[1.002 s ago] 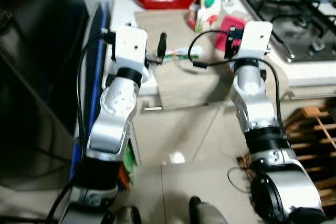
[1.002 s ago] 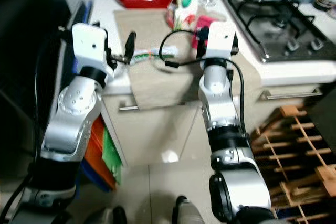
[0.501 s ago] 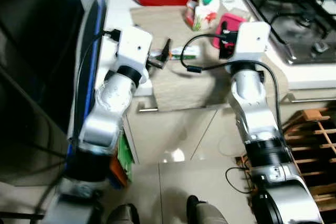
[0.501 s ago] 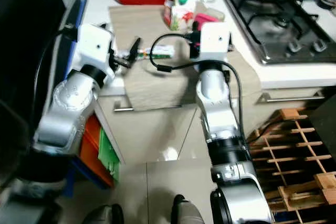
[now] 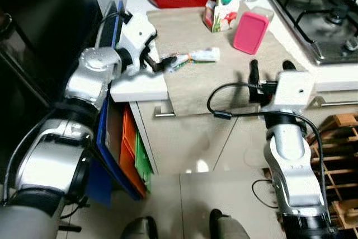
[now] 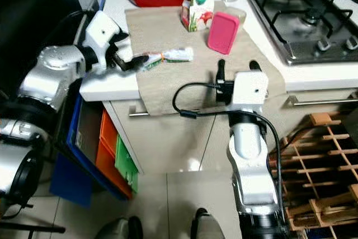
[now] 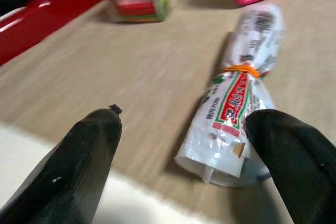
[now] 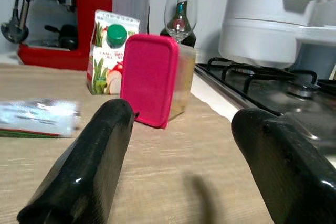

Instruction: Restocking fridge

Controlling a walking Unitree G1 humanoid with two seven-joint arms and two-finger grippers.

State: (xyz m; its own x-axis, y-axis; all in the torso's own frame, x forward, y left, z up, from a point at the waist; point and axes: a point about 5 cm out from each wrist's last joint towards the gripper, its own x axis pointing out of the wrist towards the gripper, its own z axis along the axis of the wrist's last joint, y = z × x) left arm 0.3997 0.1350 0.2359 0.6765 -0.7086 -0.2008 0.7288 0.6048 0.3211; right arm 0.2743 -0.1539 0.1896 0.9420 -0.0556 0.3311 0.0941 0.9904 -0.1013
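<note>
- My left gripper [image 7: 181, 145] is spread wide at the near end of the wrapped packet [image 7: 242, 97], one finger just beside it, nothing clamped yet
- My right gripper [image 8: 184, 166] hangs parted and empty over the beige cloth [image 5: 224, 71], aimed at the pink-lidded container [image 8: 150, 80]
- That container, the juice carton [image 5: 224, 14] and the packet all lie on the counter [image 5: 137, 85]
- I judge restocking barely begun: nothing is lifted, every item is left to carry

Bare mat [image 5: 224, 76] between pkt [image 5: 193, 57] & pink box [image 5: 250, 24], carton [image 5: 222, 14] behind
</note>
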